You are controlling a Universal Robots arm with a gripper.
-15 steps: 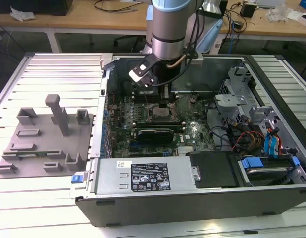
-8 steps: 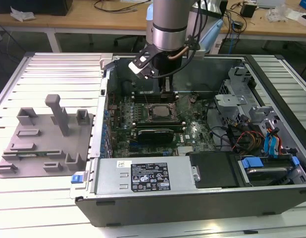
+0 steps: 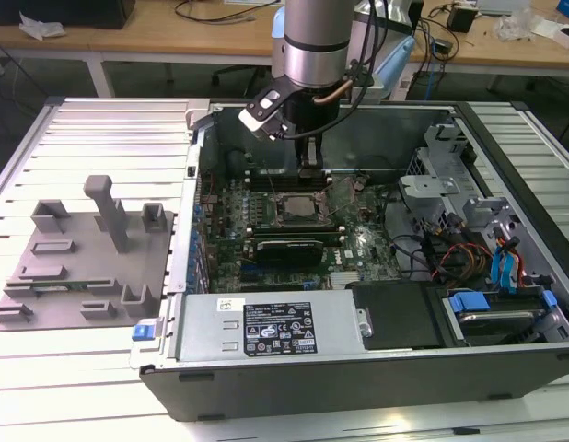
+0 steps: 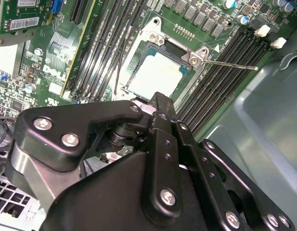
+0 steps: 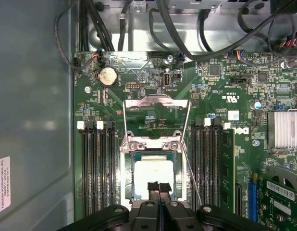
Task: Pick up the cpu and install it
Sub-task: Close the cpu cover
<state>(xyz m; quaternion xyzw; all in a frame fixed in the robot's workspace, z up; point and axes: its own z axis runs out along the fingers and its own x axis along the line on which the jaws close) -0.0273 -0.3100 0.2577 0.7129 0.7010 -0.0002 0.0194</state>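
**A:** Start at the tool. What is it doing?

**B:** The gripper has its two pads pressed together with nothing between them, and it hangs right over the cpu. I cannot tell whether the pads touch the lid.

**A:** And the chip itself?

**B:** It lies flat inside the socket, pale top up, edges looking parallel to the frame. I'd judge it placed but not locked. The load plate stands open and the lever is swung free.

**A:** So how should this step be handled?

**B:** I think any contact should be straight down, light, and on the middle of the lid. A sideways drag could shift the chip over the contacts beneath. The closed tips are narrow, so off-centre pressure might tip it. They should also keep off the lever, which runs close beside them.

**A:** What's farther out?

**B:** Memory slots flank the socket on both sides. Reading the exterior view as a clock face centred on the socket:
- The labelled grey cover is at six.
- The drive cage is at three.
- The grey fixture plate is at nine, outside the case and well apart.
- The workbenches are at twelve, farthest off.
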